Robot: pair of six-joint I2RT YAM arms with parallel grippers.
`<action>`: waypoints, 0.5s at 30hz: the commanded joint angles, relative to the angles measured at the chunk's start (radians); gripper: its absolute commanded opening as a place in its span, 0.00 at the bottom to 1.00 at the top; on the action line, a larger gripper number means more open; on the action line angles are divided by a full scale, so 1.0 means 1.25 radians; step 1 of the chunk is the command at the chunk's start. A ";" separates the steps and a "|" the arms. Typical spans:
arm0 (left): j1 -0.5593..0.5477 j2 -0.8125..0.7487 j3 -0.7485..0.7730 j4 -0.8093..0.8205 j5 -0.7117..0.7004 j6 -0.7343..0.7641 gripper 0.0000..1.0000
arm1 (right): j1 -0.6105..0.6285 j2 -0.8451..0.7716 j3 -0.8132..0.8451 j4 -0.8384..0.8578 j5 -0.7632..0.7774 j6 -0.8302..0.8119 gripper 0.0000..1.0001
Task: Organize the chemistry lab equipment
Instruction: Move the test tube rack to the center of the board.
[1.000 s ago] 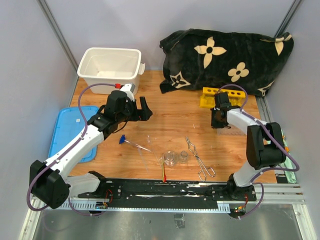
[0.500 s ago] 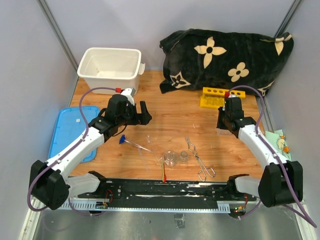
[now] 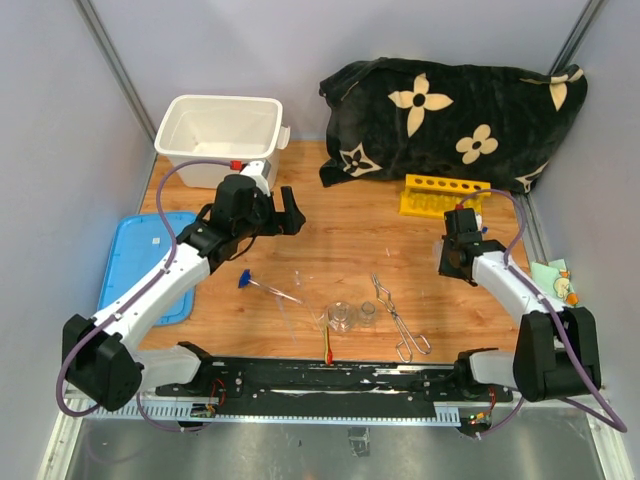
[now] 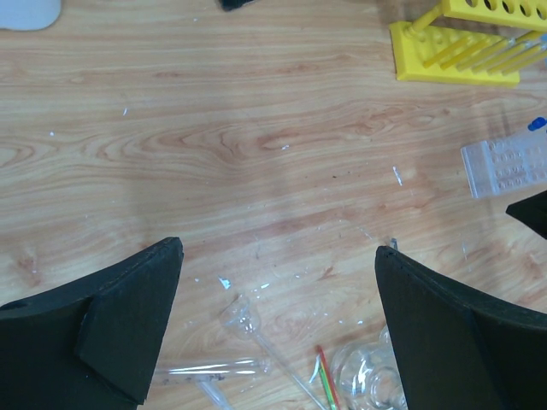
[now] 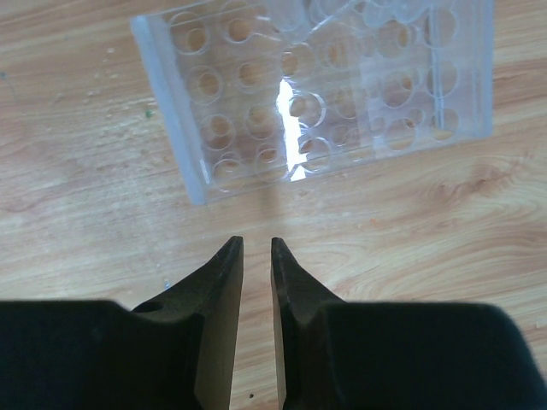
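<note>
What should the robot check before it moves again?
1. Left gripper open and empty: ok.
2. Right gripper empty: ok.
3. Right jaws wide enough for the clear plastic holed rack just ahead: not ok, only a slit apart.
4. Clear rack standing upright: ok.
5. Yellow holed tube rack free of both arms: ok.
6. Small glass beakers and long metal tongs tidied away: not ok, loose on the wooden table.
</note>
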 commanded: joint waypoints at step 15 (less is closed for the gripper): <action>0.015 0.011 0.076 -0.045 -0.029 0.038 0.99 | -0.120 0.088 -0.003 0.001 0.046 0.022 0.21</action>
